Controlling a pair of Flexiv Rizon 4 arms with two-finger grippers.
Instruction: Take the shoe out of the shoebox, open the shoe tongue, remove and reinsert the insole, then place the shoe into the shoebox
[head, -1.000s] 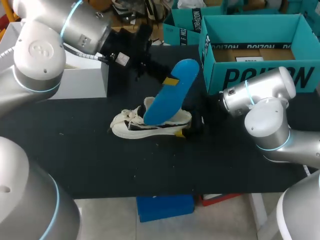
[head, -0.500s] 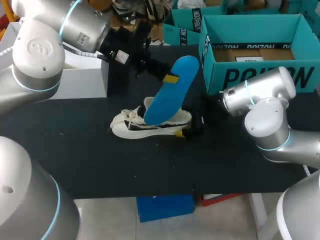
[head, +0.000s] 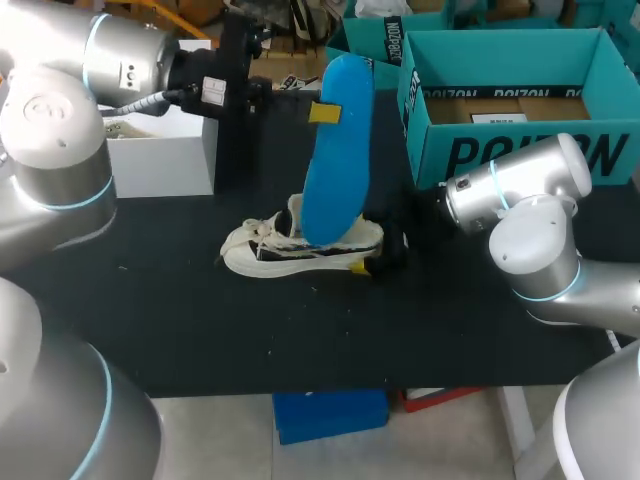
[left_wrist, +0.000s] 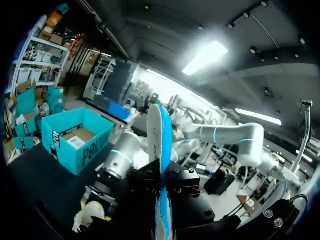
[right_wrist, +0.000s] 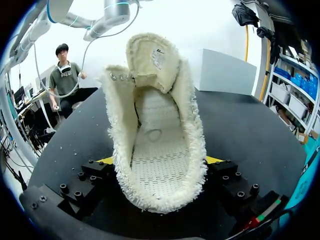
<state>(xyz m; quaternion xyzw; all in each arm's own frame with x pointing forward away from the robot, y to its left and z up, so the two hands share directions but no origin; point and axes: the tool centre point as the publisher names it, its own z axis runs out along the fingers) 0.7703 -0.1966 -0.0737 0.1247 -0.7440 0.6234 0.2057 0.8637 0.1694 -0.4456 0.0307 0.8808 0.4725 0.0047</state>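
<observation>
With the shoe (head: 300, 250) out on the table (head: 150, 300) near the box (head: 520, 150), heel clamped in my right gripper (right_wrist: 159, 162), and the insole (head: 335, 150) pulled out and pinched upright in my left gripper (left_wrist: 162, 184), reinserting and boxing are left to do.

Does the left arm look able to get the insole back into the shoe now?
Probably yes: the left gripper holds the insole upright over the shoe, whose mouth gapes empty, tongue lifted.

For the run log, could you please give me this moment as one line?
left gripper: shut on insole, upright over shoe | right gripper: shut on shoe on table | shoebox: no shoe visible
</observation>
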